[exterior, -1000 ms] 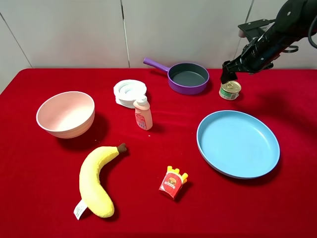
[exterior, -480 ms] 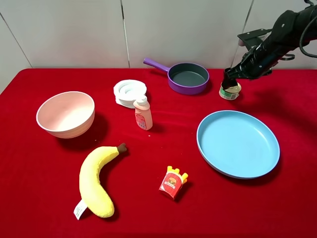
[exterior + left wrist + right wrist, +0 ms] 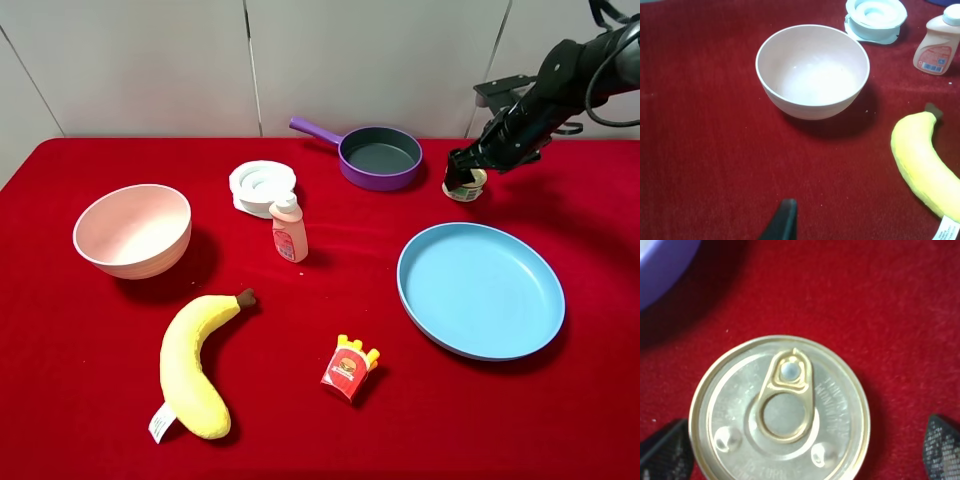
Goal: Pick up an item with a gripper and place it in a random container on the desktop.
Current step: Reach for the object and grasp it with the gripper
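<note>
Right wrist: right end effector (image 3: 803, 447) gapes astride tin can (image 3: 780, 407), seemingly not touching.

The can (image 3: 469, 189) stands just right of the pan (image 3: 380, 158), behind the plate (image 3: 480, 290), the bowl (image 3: 130, 255) far left.

The red table (image 3: 300, 430) carries eight things in total. Three of them are open vessels: one pink bowl (image 3: 135, 262), one blue plate (image 3: 480, 290) and one purple frying pan (image 3: 380, 158). There is one tin can (image 3: 780, 410) and one pink-white bottle (image 3: 289, 230). There is one white ring-shaped object (image 3: 263, 186). Two are soft toys: one banana (image 3: 192, 365) and one pack of fries (image 3: 349, 369). One robot arm (image 3: 560, 85) shows in the high view.
</note>
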`<state>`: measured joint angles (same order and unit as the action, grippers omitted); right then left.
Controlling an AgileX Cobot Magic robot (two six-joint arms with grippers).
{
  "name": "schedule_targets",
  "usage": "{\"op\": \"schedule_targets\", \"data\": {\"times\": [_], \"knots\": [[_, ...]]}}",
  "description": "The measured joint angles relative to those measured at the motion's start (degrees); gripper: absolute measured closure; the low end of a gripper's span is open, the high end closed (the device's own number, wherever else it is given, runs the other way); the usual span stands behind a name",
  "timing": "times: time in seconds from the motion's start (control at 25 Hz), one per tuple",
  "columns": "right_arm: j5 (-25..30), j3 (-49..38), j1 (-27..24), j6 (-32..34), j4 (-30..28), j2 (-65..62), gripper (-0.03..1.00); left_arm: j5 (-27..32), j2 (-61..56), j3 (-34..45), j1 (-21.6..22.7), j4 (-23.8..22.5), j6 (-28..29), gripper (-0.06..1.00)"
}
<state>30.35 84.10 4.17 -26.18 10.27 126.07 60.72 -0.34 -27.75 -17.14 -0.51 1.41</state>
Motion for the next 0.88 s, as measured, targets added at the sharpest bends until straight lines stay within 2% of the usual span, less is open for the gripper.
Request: {"op": "schedule_targets", "data": {"times": [0.88], "knots": [[-3.3, 0.0, 0.0, -4.1, 3.4, 2.7, 0.27, 0.0, 0.0, 0.0, 0.0, 0.0, 0.0, 0.03]]}}
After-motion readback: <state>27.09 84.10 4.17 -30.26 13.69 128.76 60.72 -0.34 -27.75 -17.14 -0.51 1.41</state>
